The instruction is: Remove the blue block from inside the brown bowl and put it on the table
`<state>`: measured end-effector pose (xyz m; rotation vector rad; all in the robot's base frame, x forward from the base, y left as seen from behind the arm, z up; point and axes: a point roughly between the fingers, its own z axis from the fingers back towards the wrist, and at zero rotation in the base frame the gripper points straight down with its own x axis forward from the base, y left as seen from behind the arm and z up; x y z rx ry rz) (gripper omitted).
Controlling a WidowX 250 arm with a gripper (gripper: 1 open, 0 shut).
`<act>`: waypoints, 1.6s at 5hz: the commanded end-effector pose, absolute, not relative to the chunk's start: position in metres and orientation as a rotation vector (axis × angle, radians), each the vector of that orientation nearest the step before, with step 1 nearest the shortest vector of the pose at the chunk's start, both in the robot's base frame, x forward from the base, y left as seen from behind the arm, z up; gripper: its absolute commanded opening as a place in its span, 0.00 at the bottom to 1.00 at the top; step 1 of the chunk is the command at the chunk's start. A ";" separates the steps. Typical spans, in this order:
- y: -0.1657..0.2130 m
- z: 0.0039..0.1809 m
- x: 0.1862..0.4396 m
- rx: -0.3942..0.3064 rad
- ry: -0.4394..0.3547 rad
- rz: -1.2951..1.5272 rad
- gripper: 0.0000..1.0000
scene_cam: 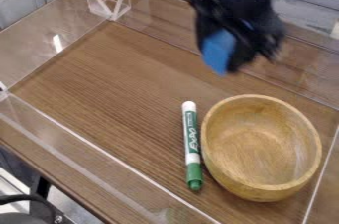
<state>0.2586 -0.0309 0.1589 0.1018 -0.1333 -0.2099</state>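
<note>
The blue block [220,53] hangs in the air above the table, behind and left of the brown bowl [267,147]. My gripper [225,48] points down and is shut on the block, its dark fingers either side of it; the image is motion-blurred. The bowl's wooden hollow shows bare and sits at the front right of the wood-grain table [106,79].
A green and white marker [192,145] lies on the table just left of the bowl, pointing front to back. Clear acrylic walls [54,40] line the table's edges, with a folded clear piece [109,2] at the far left corner.
</note>
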 end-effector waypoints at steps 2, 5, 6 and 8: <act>0.004 0.168 0.263 0.117 -0.205 -0.124 0.00; 0.010 0.119 0.259 0.138 -0.188 -0.013 0.00; 0.013 0.099 0.259 0.141 -0.192 -0.002 0.00; 0.022 0.073 0.265 0.132 -0.225 -0.005 0.00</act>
